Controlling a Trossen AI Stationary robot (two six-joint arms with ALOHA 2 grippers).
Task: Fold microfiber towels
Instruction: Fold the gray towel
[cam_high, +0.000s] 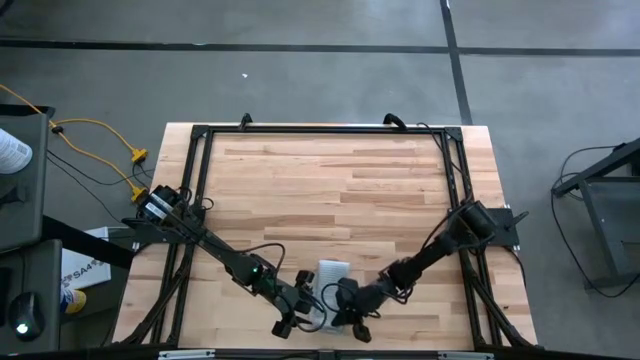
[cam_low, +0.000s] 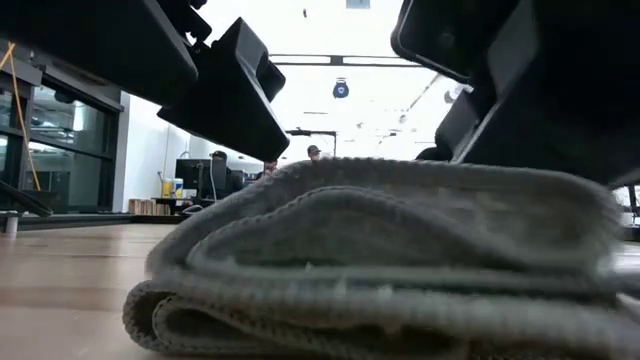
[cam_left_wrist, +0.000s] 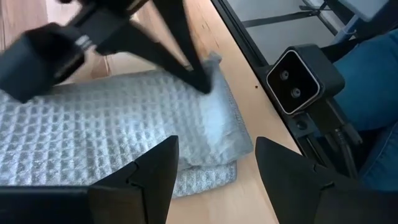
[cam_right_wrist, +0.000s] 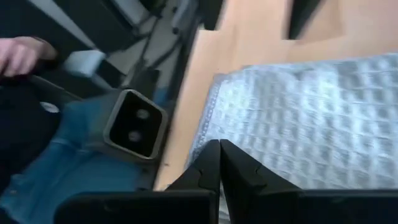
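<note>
The microfiber towel (cam_high: 332, 274), light grey with a waffle texture, lies folded in several layers (cam_low: 380, 250) on the wooden table near the middle of its near edge. My right gripper (cam_right_wrist: 219, 153) is shut, its tips on the towel's top near a corner at the near edge (cam_left_wrist: 202, 86). My left gripper (cam_left_wrist: 217, 168) is open and stands over the towel's other near corner (cam_left_wrist: 214, 140), one finger on either side. Whether it touches the cloth, I cannot tell. My right gripper presses its shut fingertips (cam_left_wrist: 200, 81) down on the towel's top layer close to a corner (cam_left_wrist: 214, 65) by the table's near edge. The fingers come slanting down from the table's right. The towel lies flat on the table under them.
The low camera (cam_left_wrist: 298, 81) stands on its mount just past the table's near edge, close to both grippers. A person in blue jeans (cam_right_wrist: 74, 168) sits beyond that edge, a hand (cam_right_wrist: 18, 53) raised. Bare wooden tabletop (cam_high: 330, 190) stretches toward the far edge inside the black frame.
</note>
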